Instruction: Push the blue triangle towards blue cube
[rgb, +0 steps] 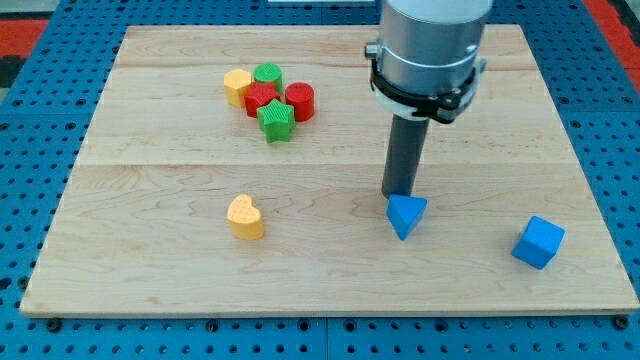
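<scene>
- My tip is at the bottom end of a dark rod that hangs down from a big grey round part of the arm.
- There are no jaws to see, only the rod, so nothing can be said about them being open or closed.
- My tip sits right at the far edge of the blue triangle, touching it or very nearly so.
- The blue triangle lies on the wooden surface, a bit right of the middle and on the near half.
- The blue cube is to the right of the blue triangle and a little nearer. The two are apart, with bare wood between them.
- The blue cube sits close to the right edge of the surface.
- A yellow heart block lies alone to the left of the blue triangle, well apart from it.
- Far away on the left is a small bunch of blocks packed close together: a yellow block, a green round block, a red block, a red round block and a green star block.
- Around the wooden surface is a blue board full of little holes.
</scene>
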